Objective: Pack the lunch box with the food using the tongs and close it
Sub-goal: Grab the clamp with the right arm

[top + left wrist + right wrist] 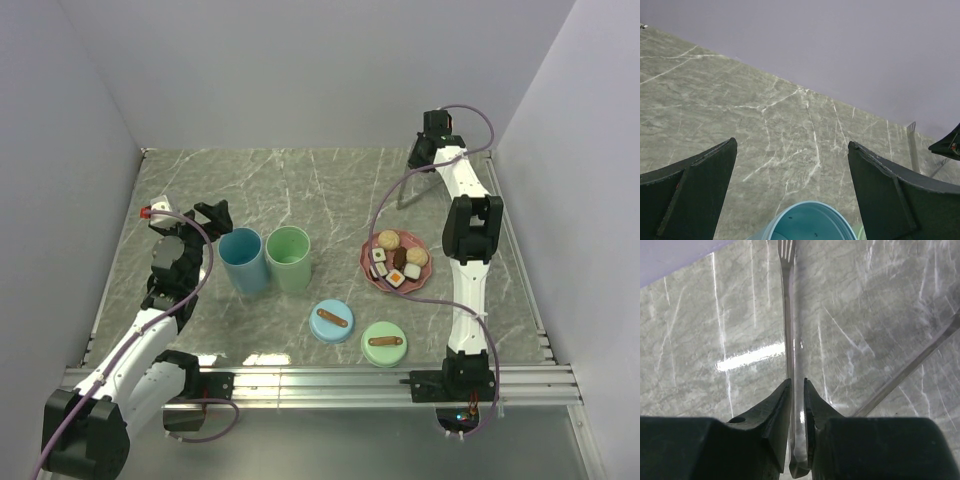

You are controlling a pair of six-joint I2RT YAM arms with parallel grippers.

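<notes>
1. In the right wrist view, the right gripper [797, 382] sits at the bottom centre of the frame. Its two dark fingers are drawn nearly together and are above the handle end of the tongs [791, 340].
2. From there the tongs run up the frame over the marble table [700, 365]. Their two thin metal arms splay apart in a wide V, one running straight up and the other slanting off to the right. The toothed tip is at the top edge.
3. In the left wrist view, the left gripper [792, 147] has its fingers spread wide and holds nothing. The rim of the blue container [805, 220] shows below the gap.
4. In the top view, a blue lid [330, 320] and a green lid [383, 344] lie low in the frame, right of centre.
5. Above them, the blue container and the green container [289, 258] stand upright, open, side by side and touching.
6. To the right at mid-height, the food [396, 262] sits on the pink plate [368, 268]. It is made up of white-and-dark squares, one of them orange-topped, and round brown balls.
7. At the upper right, the right gripper is over the tongs well above the plate.
</notes>
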